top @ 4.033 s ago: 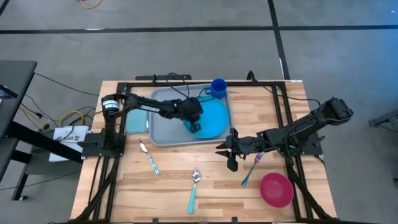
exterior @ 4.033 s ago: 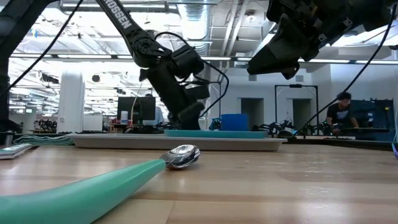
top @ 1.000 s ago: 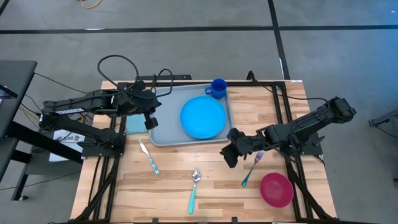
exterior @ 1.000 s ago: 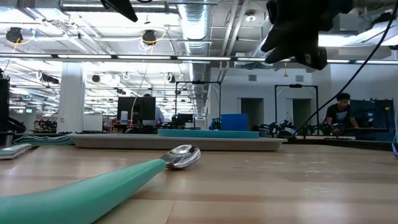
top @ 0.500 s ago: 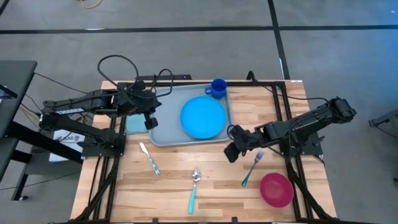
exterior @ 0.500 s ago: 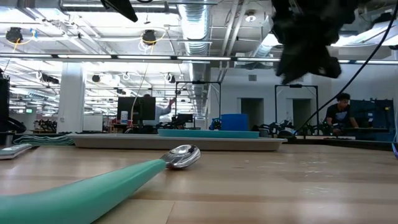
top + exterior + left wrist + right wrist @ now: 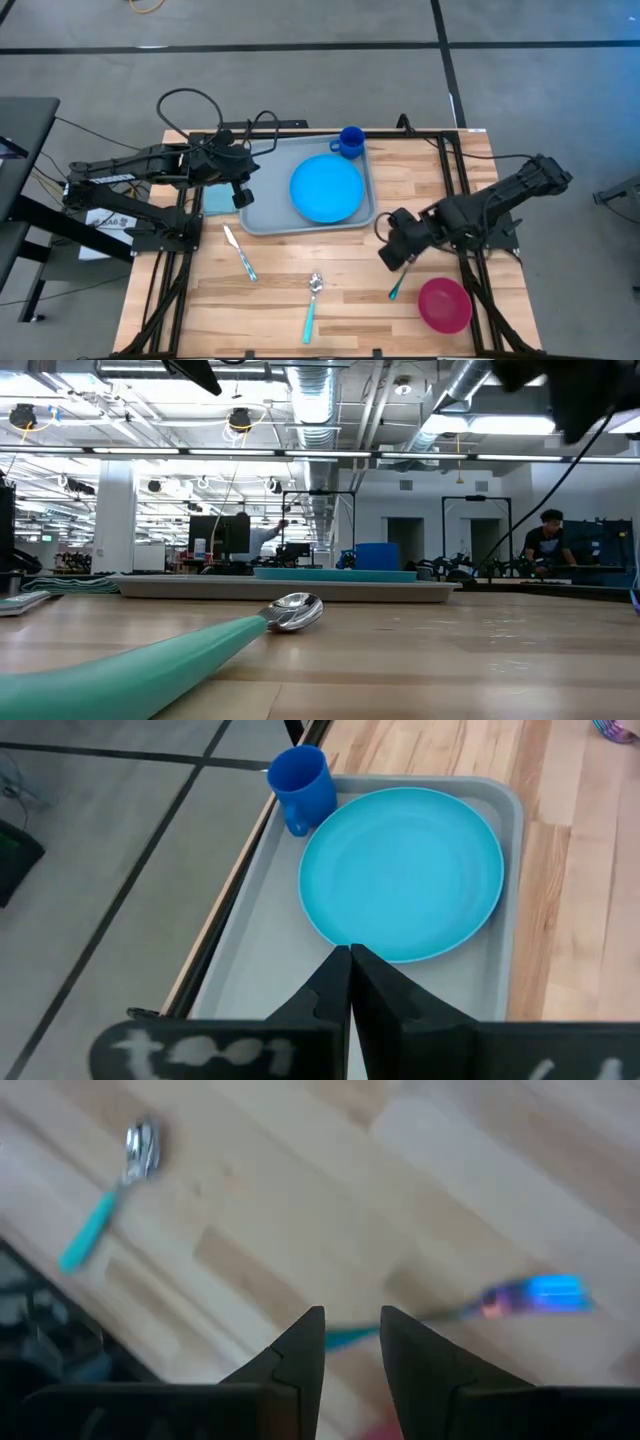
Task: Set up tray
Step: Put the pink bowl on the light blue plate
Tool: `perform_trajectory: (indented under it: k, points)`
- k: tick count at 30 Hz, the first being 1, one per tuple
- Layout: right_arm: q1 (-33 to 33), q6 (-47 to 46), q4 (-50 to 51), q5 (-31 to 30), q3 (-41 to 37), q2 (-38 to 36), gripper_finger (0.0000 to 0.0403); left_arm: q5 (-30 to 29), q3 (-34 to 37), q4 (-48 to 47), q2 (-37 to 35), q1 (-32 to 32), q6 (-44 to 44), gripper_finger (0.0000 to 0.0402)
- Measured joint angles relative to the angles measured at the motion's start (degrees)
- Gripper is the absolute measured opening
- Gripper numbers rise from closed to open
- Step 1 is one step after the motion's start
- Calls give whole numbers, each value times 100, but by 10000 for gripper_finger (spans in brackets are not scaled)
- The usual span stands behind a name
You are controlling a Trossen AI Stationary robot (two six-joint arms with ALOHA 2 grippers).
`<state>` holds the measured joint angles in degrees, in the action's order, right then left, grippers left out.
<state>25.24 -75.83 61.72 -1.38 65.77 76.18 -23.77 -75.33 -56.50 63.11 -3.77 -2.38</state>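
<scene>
The tray (image 7: 262,212) sits upper centre of the desk (image 7: 280,300). Lower right, the right hand (image 7: 392,256), part-open and empty, hovers directly above the fork (image 7: 402,279), which slants lengthwise toward it; left hand (image 7: 242,199) clenched, parked.

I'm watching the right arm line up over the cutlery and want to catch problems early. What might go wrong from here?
The right gripper, open, hovers over the fork, which lies flat on the wood; its fingers may slide off the thin handle. The pink bowl sits close beside the fork, so a low sweep might nudge it. The plate and cup fill the tray's right side, leaving little room there.
</scene>
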Motion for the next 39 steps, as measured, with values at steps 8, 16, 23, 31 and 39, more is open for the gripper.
perform_trajectory:
  k: [8, 16, 23, 31, 39]
  points:
    - [1197, -1675, 750, 3, 71, 2, 93, 2, 0, -1, 2, -1, -3, 0]
    - [2130, -2895, 714, 6, -243, 158, 93, 2, 0, -1, 2, -2, 23, 0]
    - [2696, -3638, 501, 4, -443, 420, 93, 2, 0, -1, 2, -1, -2, 0]
    - [3108, -3644, 473, 93, -445, 769, 93, 2, 0, -1, 2, -2, 21, 0]
    - [3376, -3624, 725, 405, -445, 938, 98, 2, 0, -1, 2, -2, -1, 0]
